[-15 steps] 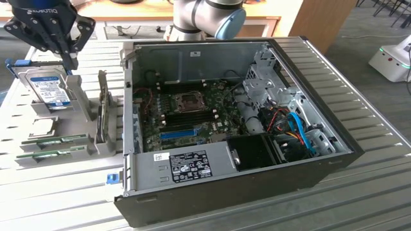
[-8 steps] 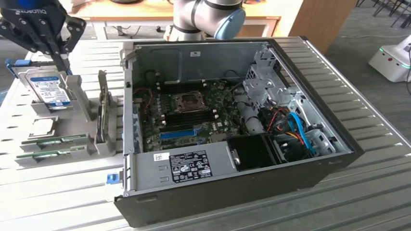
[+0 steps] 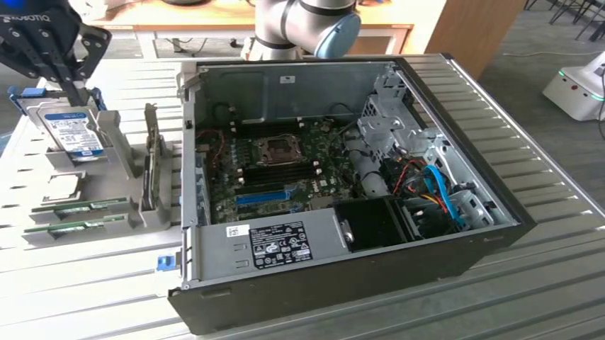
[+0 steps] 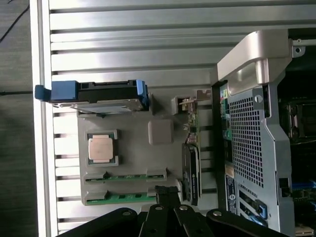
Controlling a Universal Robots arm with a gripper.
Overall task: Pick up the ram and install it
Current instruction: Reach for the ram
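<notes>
— How far along is the job?

— Hardly begun, I'd say. The ram (image 4: 123, 176) stands on edge in the gray holder (image 4: 133, 158) on the tabletop (image 3: 104, 283), with a second stick (image 4: 123, 198) in the next groove. Neither is lifted, so both the pick-up and the install are left to do.

— And the tool?

— The tool (image 3: 78, 95) is clenched, fingers together, with nothing between them.

— Where is the ram from there?

— Below the tool and a little to one side. From the wrist, the fingertips point down near the ends of the two sticks but hang apart from them, above the holder.

— What else sits under it?

— A hard drive (image 3: 76, 131) stands in the same holder almost straight beneath the tool, and a processor chip (image 4: 102, 148) lies between the drive and the ram.

— How is the arm posed?

— The arm (image 3: 307, 28) rises behind the open computer case (image 3: 359, 177) and reaches out over the holder, wrist turned so the tool points down, slightly tilted. The case lies off to the tool's side, well apart.
</notes>
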